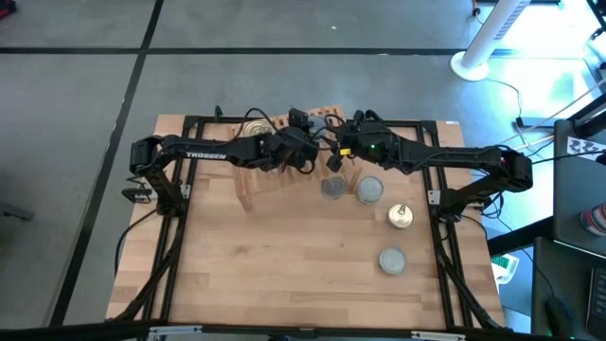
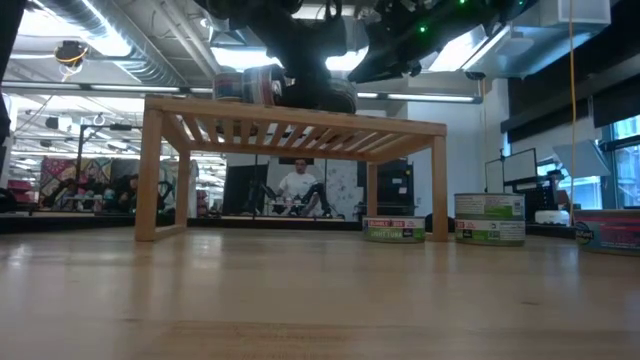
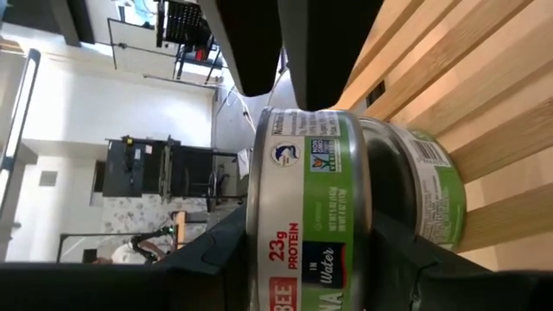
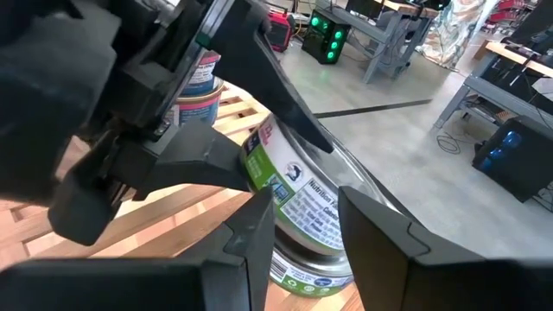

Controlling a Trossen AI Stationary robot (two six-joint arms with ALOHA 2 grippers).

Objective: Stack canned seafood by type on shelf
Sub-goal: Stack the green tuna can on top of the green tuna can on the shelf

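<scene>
Jaws of your left gripper (image 3: 302, 155) clamp a green-labelled round metal tin (image 3: 302, 207) above its twin (image 3: 423, 194) on the light wooden slatted shelf (image 3: 484, 95); your right gripper (image 4: 302, 220) stands part open just beside.

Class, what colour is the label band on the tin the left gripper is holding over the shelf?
Mostly green and white on the tin, clearest in the left wrist view.
</scene>
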